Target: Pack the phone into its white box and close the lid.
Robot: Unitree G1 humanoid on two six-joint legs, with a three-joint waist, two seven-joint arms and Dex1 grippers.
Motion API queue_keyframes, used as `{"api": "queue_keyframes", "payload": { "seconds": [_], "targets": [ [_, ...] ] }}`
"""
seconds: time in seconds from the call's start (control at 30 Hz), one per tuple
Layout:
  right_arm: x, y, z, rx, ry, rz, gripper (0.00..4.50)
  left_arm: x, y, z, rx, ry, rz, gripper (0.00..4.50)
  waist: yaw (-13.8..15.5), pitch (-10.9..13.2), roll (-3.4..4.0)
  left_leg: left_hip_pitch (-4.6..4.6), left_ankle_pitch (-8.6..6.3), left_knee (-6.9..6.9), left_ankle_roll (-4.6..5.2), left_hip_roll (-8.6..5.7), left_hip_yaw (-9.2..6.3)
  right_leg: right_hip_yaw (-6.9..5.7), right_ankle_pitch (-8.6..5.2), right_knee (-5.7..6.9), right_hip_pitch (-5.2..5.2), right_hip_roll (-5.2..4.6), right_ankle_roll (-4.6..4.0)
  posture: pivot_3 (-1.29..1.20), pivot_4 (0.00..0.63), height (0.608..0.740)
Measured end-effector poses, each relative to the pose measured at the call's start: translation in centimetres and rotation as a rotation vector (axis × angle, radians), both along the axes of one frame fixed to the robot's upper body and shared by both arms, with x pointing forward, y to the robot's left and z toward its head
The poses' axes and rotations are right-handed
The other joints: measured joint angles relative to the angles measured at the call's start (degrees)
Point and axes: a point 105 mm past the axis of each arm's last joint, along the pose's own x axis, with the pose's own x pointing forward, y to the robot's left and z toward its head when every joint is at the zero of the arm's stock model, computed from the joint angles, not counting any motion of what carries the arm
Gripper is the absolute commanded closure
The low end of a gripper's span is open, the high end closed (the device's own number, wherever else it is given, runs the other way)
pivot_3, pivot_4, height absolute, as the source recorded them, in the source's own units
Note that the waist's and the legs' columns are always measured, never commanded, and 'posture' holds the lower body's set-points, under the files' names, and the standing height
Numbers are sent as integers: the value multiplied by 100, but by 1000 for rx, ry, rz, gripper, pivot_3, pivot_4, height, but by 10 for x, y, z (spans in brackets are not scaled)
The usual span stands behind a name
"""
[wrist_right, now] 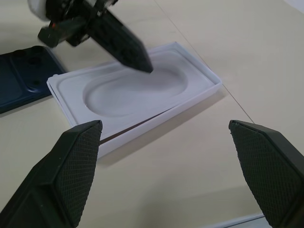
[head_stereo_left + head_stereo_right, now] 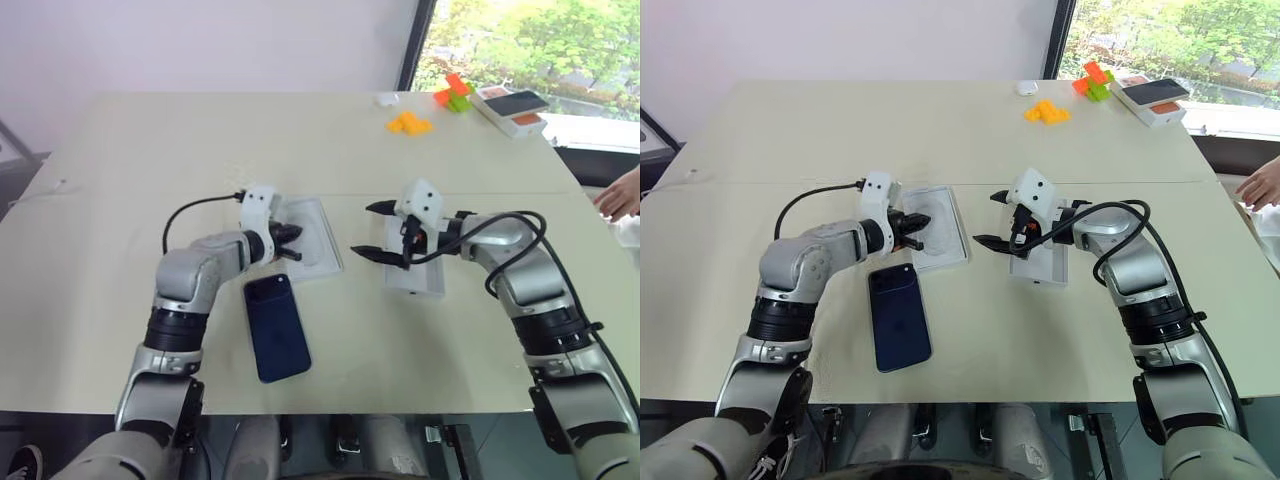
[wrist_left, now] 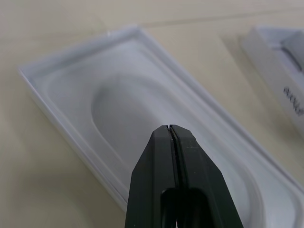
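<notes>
So the phone [image 2: 277, 327] is lying flat on the bench [image 2: 130, 160], close to the robot, just beside the white tray with the oval recess [image 2: 312, 238] and not touching it as far as I can tell. That tray looks like an insert sitting in the white box [image 1: 156, 121]; the right wrist view shows a darker gap along its side. The left end effector [image 2: 291, 243] has its fingers pressed together and hangs over the recess, tip pointing into it. The right end effector [image 2: 372, 231] is spread wide and holding nothing, between that tray and the other white piece [image 2: 425, 278] under its wrist.

My guess: the insert stays in the box.

Hard to tell: whether the left tip actually touches the recess, and whether that piece under the right arm is the lid, since it's mostly covered.
</notes>
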Motion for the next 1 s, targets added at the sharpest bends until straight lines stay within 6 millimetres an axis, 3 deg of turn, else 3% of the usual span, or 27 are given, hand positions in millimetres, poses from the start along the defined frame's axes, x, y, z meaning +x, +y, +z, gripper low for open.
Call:
{"api": "queue_keyframes", "payload": {
  "seconds": [0.17, 0.3, 0.4, 0.63, 0.83, 1.0],
  "targets": [
    [0, 0, 0, 1, -1, -2, 0, 2, 9, 3, 15, -17, 20, 4443, 4, 0, 0, 0, 0, 0, -1, 0, 0, 0, 1, 0, 0, 0, -1, 0, 150, 737],
    [-1, 0, 0, 7, 12, 5, 0, -1, 24, 20, 7, -60, 27, 4443, 0, 0, 0, 0, 2, -1, -3, 0, 0, 0, 2, 0, -1, 0, -3, 0, 150, 737],
    [-3, 0, -1, 15, 28, 13, 0, -13, 32, 38, 6, -122, -17, 4443, -4, 0, 0, 0, 3, -1, -6, 0, 0, 0, 5, 0, -1, -1, -9, 0, 150, 737],
    [-12, 4, -2, 20, 45, 54, 0, -44, 60, 29, 83, -130, -53, 4443, -5, 0, 0, 0, 0, -5, -1, 1, -1, 0, 1, -1, -2, -1, -3, 0, 150, 737],
    [-25, 27, -7, 36, 48, 123, 0, -71, 71, 33, 57, -125, -127, 4443, 0, 1, 1, 1, -1, -6, 0, 1, -1, 0, -3, -1, -1, -2, 2, 0, 150, 737],
    [-30, 52, -21, -12, 14, 158, 0, -77, 76, 33, 47, -118, -132, 4443, 6, 0, 0, 0, -1, -5, 1, 0, -2, 0, -5, -2, -2, -2, 6, 0, 150, 737]
  ]
}}
